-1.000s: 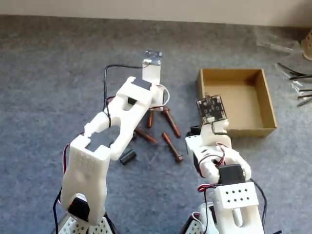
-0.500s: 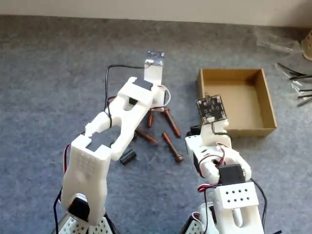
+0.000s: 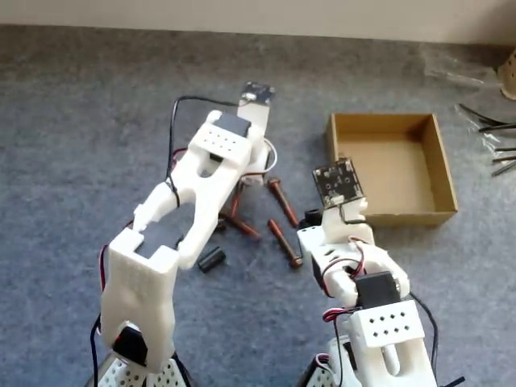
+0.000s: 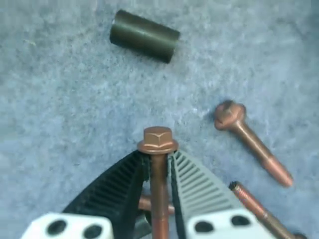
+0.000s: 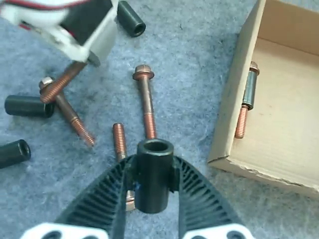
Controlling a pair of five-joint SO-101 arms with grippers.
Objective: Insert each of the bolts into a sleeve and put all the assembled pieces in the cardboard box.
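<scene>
Likely gripped: bolt (image 4: 158,167), left jaws; sleeve (image 5: 154,175), right jaws.

Loose bolts (image 3: 284,240) left of the box (image 3: 383,120).
The box sits toward the table's (image 3: 81,121) right side; the bolts lie just left of it, a sleeve (image 3: 211,260) farther left and nearer the robot. Inside the box, one sleeved bolt (image 5: 246,102) lies along the wall facing the bolts.
</scene>
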